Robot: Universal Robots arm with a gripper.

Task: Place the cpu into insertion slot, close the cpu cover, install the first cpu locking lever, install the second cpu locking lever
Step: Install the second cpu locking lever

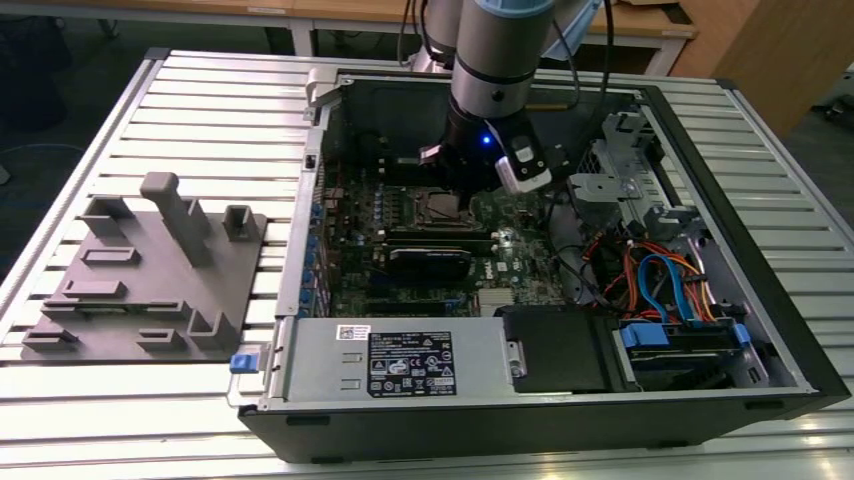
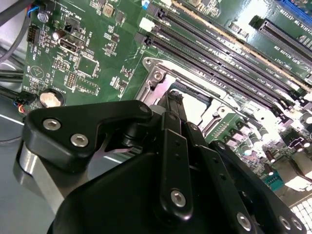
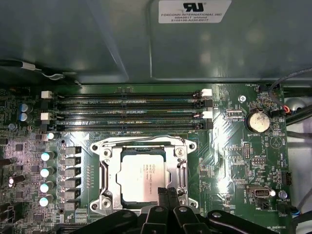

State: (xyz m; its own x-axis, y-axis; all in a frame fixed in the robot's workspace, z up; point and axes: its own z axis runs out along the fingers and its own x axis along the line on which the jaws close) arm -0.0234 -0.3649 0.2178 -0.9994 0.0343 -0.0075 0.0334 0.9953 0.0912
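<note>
I have the arm reaching down into the open black computer case (image 1: pixel 747 330), and the black two-finger gripper (image 3: pixel 168 194) hangs just over the small square dark insertion slot with its silver metal rim (image 3: pixel 108 170). That slot is my landmark: it sits on the green motherboard (image 3: pixel 229 161) just beside the row of long black memory slots (image 3: pixel 126 109).

The cpu, a flat square chip with a silver-grey metal top (image 3: pixel 144 178), lies inside the insertion slot, flat and square to the rim, so I judge the placing step done. The thin silver cpu cover plate with its big square window (image 3: pixel 144 144) appears to frame the chip, lying down around it, though from this angle I cannot be sure it is fully seated or latched.

The gripper's fingers (image 3: pixel 171 192) are drawn together, tips meeting at the slot's edge nearest the wrist, with nothing visible between them. In the second wrist view the fingertips (image 2: pixel 173 105) come down at the socket frame (image 2: pixel 156 78). I judge that narrow, pinched posture suits pushing on the cover or a lever rather than carrying a part.
</note>
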